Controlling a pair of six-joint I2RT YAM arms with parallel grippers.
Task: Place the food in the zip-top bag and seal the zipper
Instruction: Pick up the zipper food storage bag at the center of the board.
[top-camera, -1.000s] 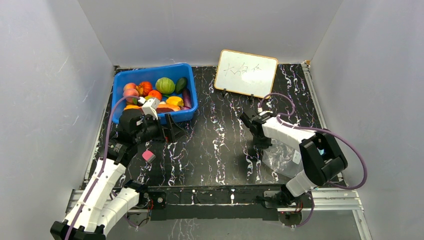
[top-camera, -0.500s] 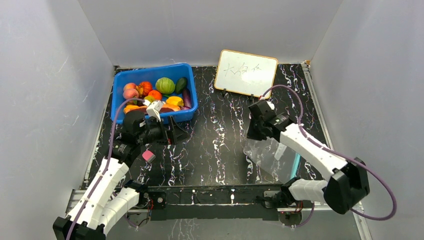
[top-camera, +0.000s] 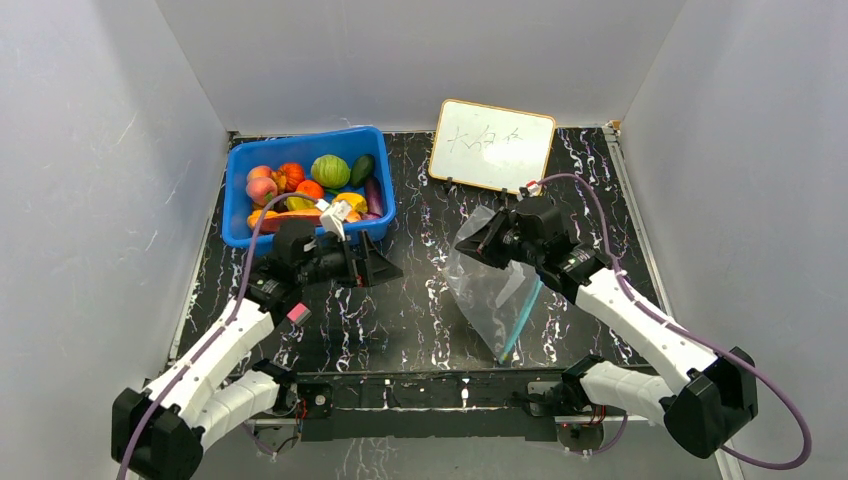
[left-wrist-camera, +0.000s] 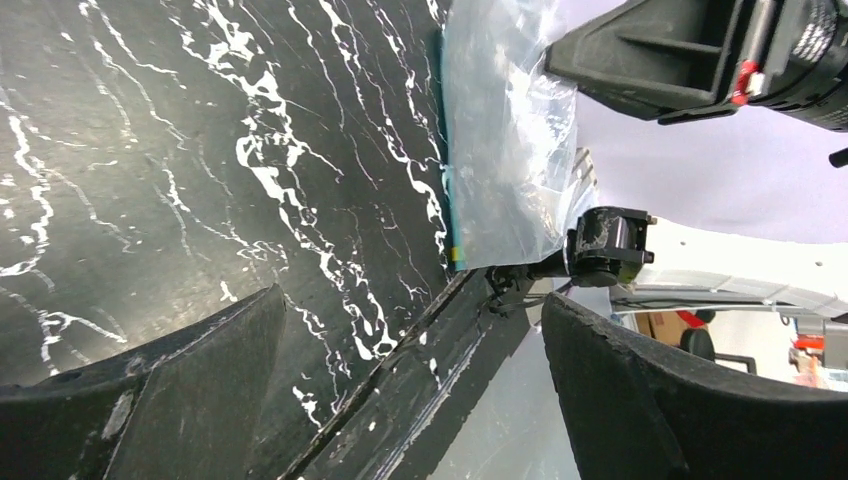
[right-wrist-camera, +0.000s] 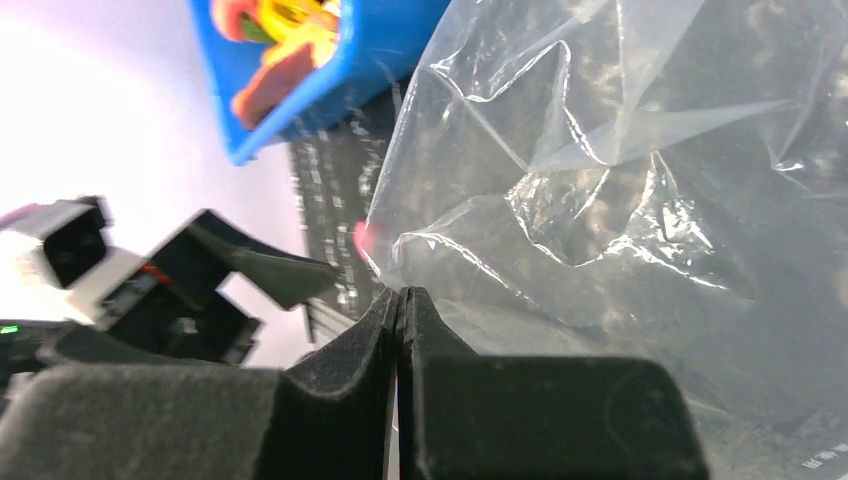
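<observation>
Top external: we see the clear, crinkled zip-top bag (top-camera: 490, 295), zipper (top-camera: 520, 318) teal; whiteboard (top-camera: 492, 145) writing unreadable. Right hand (top-camera: 470, 243) pinches the bag; left hand (top-camera: 378, 265) gapes.

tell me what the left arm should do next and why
Probably reach the left gripper across to the zipper and pinch it. The right gripper is shut on a clear corner of the zip-top bag, the teal strip hangs free, the left gripper is open, empty and facing the bag, and the food all sits in the blue bin.
</observation>
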